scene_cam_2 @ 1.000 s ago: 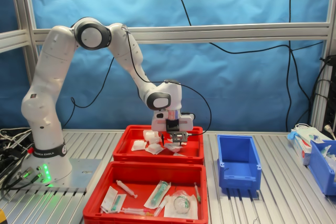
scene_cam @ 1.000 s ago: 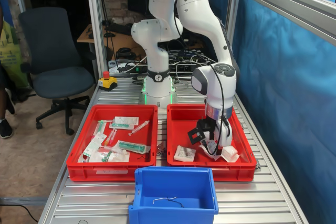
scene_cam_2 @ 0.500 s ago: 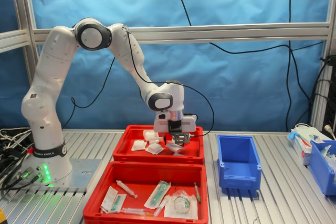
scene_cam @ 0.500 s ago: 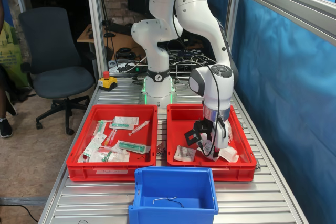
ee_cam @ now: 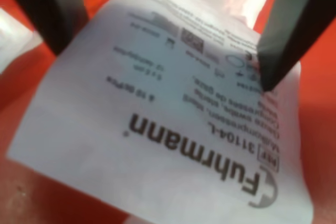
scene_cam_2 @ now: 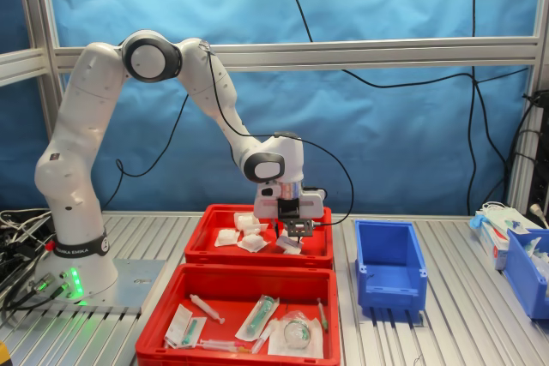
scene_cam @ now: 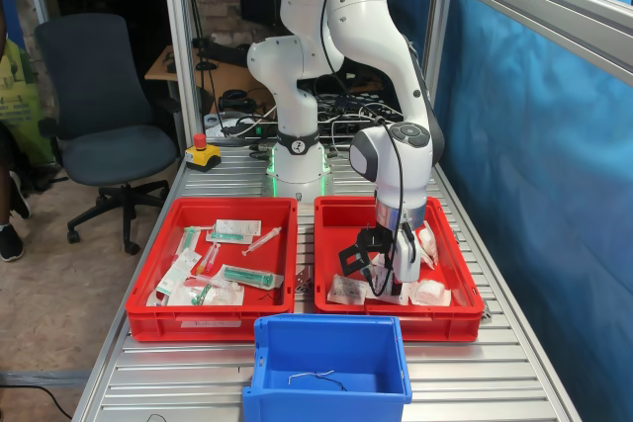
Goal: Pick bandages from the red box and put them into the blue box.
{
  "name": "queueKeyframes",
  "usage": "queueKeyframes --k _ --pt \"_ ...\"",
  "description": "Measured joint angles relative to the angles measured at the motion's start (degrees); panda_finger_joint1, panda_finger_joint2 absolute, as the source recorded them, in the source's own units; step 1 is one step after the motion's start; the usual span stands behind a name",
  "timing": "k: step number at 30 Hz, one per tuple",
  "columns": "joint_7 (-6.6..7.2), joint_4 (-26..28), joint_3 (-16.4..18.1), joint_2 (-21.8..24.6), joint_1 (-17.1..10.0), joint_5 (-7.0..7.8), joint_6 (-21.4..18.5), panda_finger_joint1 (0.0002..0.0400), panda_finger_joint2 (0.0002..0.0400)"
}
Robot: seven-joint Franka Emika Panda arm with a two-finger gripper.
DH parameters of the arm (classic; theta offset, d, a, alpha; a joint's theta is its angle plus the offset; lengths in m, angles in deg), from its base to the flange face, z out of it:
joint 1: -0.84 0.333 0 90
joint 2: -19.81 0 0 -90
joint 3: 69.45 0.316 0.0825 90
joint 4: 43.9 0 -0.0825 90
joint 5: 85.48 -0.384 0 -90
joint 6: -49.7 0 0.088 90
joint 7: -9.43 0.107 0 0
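Observation:
The red box holds several white puffy bandages, such as one at its front right. In the second exterior view it is the far tray. My gripper is low inside this box, near its front. In the wrist view the gripper has a white printed bandage packet between its dark fingers, not yet gripped. The blue box stands in front of the trays and holds only a thin wire.
A second red tray beside the first holds syringes and green-printed packs. A red emergency button sits behind it. The robot base stands at the back. Aluminium frame posts and blue curtains border the table.
My gripper has moved toward the first exterior view's left within the red box, toward the blue box's side, and has stayed at the same height. The loose bandages have stayed in place.

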State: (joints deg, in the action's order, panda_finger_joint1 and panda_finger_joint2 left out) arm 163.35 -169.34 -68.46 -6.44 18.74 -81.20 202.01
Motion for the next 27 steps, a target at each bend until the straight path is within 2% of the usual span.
queueKeyframes --k 3,4,9,10,13,14,18,19,23,24,27 --pt "0.00 0.09 -0.06 0.00 0.00 0.00 0.00 0.0289 0.0289" --pt "0.00 0.11 -0.07 0.00 0.00 0.00 0.00 0.0239 0.0239" --pt "0.00 0.21 -0.10 0.00 0.00 0.00 0.00 0.0239 0.0239" --pt "0.00 0.27 -0.11 0.00 0.00 0.00 0.00 0.0189 0.0189" --pt "0.00 0.40 -0.14 0.00 0.00 0.00 0.00 0.0189 0.0189" --pt "0.00 0.45 -0.15 0.00 0.00 0.00 0.00 0.0139 0.0139" --pt "0.00 0.76 -0.20 0.00 0.00 0.00 0.01 0.0139 0.0139" --pt "0.00 0.84 -0.21 0.00 0.00 0.00 0.01 0.0089 0.0089" --pt "0.00 1.13 -0.33 0.00 0.00 0.00 0.14 0.0089 0.0089" --pt "0.00 1.27 -0.40 0.00 0.00 0.00 0.18 0.0039 0.0039" --pt "0.00 1.43 -0.51 0.00 0.00 0.00 0.20 0.0039 0.0039"
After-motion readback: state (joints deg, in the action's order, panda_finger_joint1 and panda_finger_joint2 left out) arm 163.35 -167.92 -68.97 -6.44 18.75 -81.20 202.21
